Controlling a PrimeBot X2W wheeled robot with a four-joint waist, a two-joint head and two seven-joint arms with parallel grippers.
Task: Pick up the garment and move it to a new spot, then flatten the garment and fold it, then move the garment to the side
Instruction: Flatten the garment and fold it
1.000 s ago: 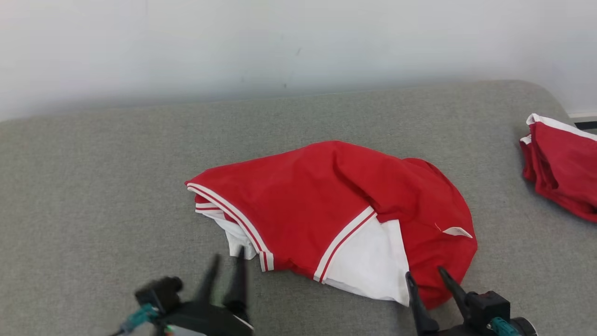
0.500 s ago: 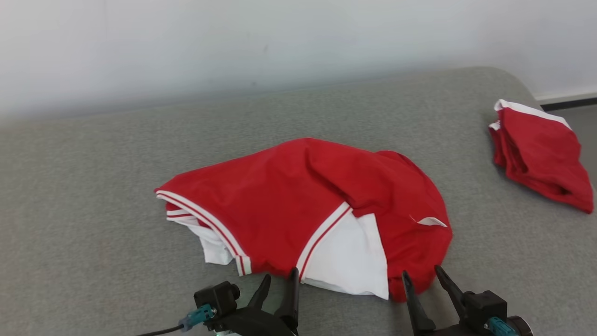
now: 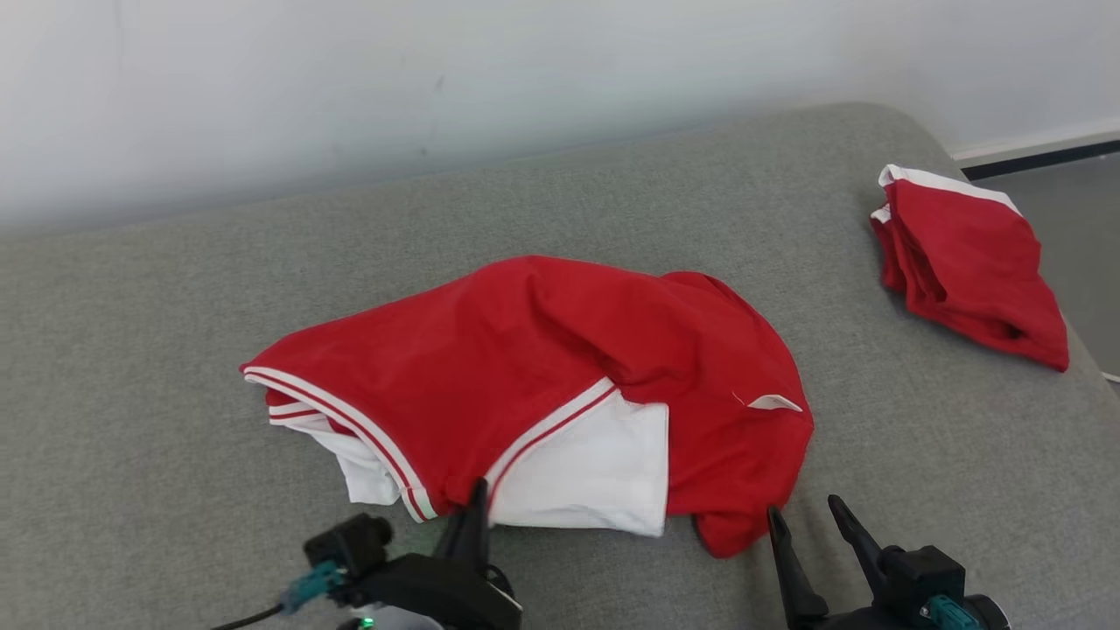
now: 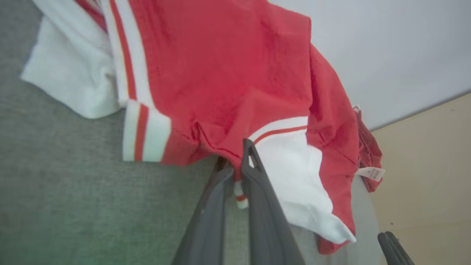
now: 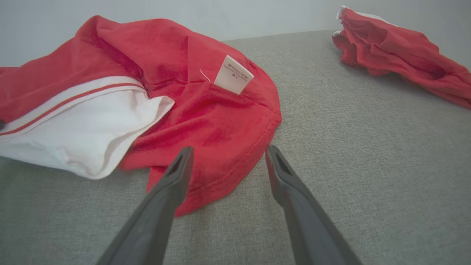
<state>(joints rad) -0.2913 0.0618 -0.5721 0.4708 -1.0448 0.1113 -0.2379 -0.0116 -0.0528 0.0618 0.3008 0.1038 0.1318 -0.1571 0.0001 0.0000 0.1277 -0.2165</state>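
A red garment (image 3: pixel 542 350) with white panels and red-and-white striped trim lies crumpled on the grey cushion (image 3: pixel 175 306). My left gripper (image 3: pixel 477 512) is at its near edge, shut on the hem where red meets white. In the left wrist view, the left gripper (image 4: pixel 237 162) has a bit of the garment (image 4: pixel 220 73) pinched between its fingers. My right gripper (image 3: pixel 809 525) stands open at the red corner. In the right wrist view, the right gripper (image 5: pixel 229 151) has its fingers either side of the garment's (image 5: pixel 206 110) hem. A white label (image 5: pixel 233 75) sticks up.
A second red and white garment (image 3: pixel 962 262) lies bunched at the cushion's far right edge, also seen as that red heap (image 5: pixel 397 59). A pale wall runs behind. Floor (image 3: pixel 1081 227) shows past the right edge. My right gripper's fingers (image 4: pixel 392 246) show low right in the left wrist view.
The head camera has turned, shifting the scene left. My left gripper moved in from the left to the garment's near hem and shut on it. The right gripper stayed open at the red corner.
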